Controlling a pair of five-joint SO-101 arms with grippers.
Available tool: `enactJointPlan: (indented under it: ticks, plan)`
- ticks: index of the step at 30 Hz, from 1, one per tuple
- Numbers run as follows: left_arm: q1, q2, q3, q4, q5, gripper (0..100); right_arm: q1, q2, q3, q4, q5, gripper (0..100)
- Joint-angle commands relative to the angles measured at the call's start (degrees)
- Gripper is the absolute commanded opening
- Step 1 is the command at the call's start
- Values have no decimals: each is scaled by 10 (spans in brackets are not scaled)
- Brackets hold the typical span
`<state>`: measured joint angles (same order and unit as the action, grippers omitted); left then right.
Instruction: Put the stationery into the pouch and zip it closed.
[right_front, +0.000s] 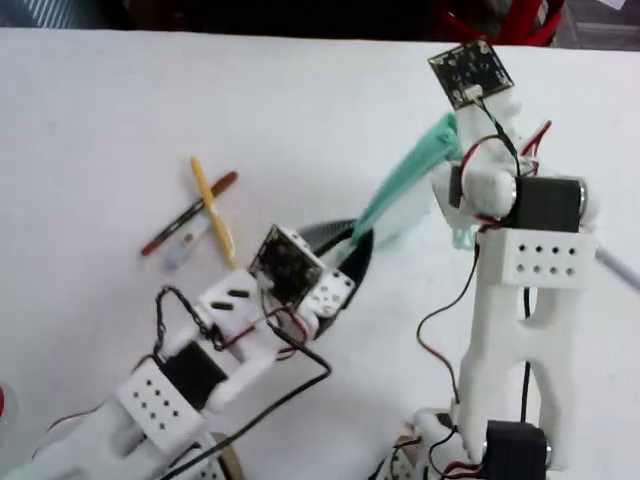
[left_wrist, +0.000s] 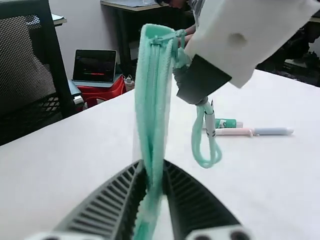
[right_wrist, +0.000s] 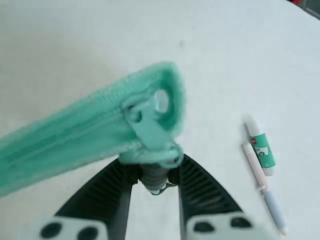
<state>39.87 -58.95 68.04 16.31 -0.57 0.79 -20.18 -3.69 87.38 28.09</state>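
Left gripper (left_wrist: 154, 176) jaws clamped on pouch (right_front: 398, 192) end, centre frame. Right gripper (right_wrist: 152, 172) jaws clamped on zipper pull (right_wrist: 149, 132). Zipper looks shut; contents not visible. Pens (right_front: 212, 214) lie outside, left of centre, on table (right_front: 100, 100).

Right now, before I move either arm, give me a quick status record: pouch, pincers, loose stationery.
Pouch: mint-green fabric pouch stretched between both pincers, zip looks shut
Left pincer: shut on one pouch end
Right pincer: shut on the zip pull at the other end
Outside the pouch: yellow pen crossing red-brown pen; pink-white pen beside green-white tube
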Motion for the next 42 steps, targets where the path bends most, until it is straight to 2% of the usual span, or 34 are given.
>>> enactJointPlan:
  ticks: [1,4,12,17,20,23,29,35,42]
  plan:
    - [8,26,17,-33,23,168,7,-15,-1,-15,-5,18]
    - [-7,76,2,-64,83,199,11,-45,-1,-15,-2,18]
    - [-37,295,-163,-80,87,188,35,-7,2,-36,-9,18]
    - [-33,371,-218,-80,85,137,31,29,0,-44,-55,18]
    - [-33,366,-225,-83,84,111,33,44,0,-59,-56,18]
    - [-36,342,-207,-96,83,24,36,52,0,-62,-54,18]
    - [-37,221,-140,-92,82,24,26,37,-1,-59,-54,18]
    - [-37,125,-65,-93,11,23,-43,-25,-1,-34,-54,18]
    - [-73,180,-51,-97,30,23,-123,-90,-1,25,-53,18]
